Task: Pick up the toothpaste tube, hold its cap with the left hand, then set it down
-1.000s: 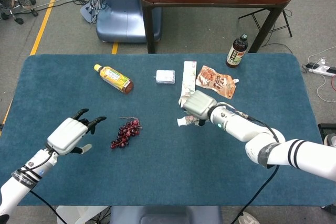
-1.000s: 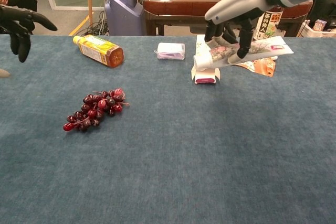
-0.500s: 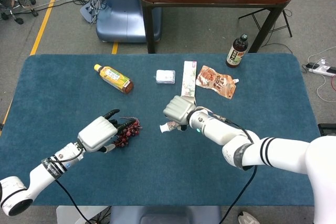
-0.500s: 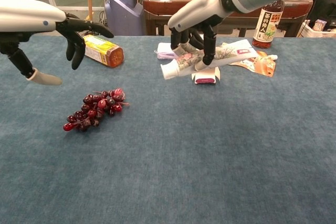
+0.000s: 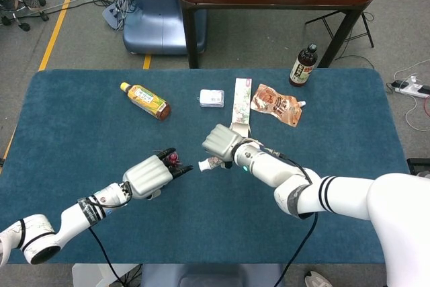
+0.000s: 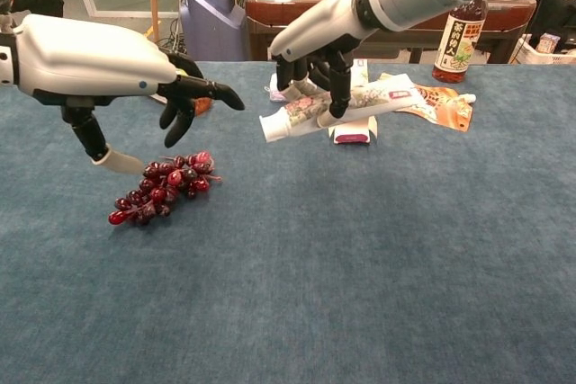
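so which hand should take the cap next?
Left. The left hand is open, fingers pointing at the cap, a short gap away. The right hand already holds the toothpaste tube above the table.

White arm shells are banded with black stripes near the wrists. Left hand (image 6: 135, 74) and right hand (image 6: 315, 47) are backed in grey, fingered in black. A green light is seen on the right forearm.

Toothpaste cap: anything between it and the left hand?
Nothing visible. The left hand is open, fingers pointing at the cap of the toothpaste tube, which the right hand holds off the table. Only open air separates them; the grapes lie lower, on the table.
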`<state>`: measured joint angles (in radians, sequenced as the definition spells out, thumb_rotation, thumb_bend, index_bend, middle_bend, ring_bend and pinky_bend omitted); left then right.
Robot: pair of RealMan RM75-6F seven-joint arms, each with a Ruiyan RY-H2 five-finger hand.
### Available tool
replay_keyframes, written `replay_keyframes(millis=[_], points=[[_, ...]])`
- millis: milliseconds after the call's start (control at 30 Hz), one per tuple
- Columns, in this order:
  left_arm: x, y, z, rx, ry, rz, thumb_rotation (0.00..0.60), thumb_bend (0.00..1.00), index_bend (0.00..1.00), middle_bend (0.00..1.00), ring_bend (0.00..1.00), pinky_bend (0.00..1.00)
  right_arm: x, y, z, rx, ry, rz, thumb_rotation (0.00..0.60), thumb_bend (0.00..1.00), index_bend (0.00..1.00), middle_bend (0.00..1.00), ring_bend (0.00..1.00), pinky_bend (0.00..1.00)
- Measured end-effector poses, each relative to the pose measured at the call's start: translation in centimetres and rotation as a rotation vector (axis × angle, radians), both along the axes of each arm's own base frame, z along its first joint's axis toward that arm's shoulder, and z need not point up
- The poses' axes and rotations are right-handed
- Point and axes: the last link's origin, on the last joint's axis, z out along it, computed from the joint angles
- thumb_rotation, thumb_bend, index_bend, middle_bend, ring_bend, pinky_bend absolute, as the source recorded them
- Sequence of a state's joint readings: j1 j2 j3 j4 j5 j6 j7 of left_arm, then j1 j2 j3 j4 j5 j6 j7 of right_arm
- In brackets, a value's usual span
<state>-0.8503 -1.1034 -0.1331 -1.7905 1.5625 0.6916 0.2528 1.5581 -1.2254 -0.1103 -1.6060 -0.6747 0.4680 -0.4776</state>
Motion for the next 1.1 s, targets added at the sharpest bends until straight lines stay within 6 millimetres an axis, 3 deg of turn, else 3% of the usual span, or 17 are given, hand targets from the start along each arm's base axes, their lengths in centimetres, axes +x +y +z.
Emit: replay_keyframes(millis=[300,1100], points=[[1.0,0.3,-0.9,-0.023,0.019,0.001,0.6,0.22,0.0,0.47,0.41,0.05,0.2,0.1,-0.4,-0.001,-0.004,0.005,0.6,0.96,0.71,0.66,0.54,0.39],[1.2,1.2,-2.3,-0.033,0.082,0.027,0.6,0.22,0.0,0.47,0.41,0.05,0.1,0.1,-1.1,0.01,-0.028,0.0,0.6,0.96,0.72,0.67,0.55,0.39]])
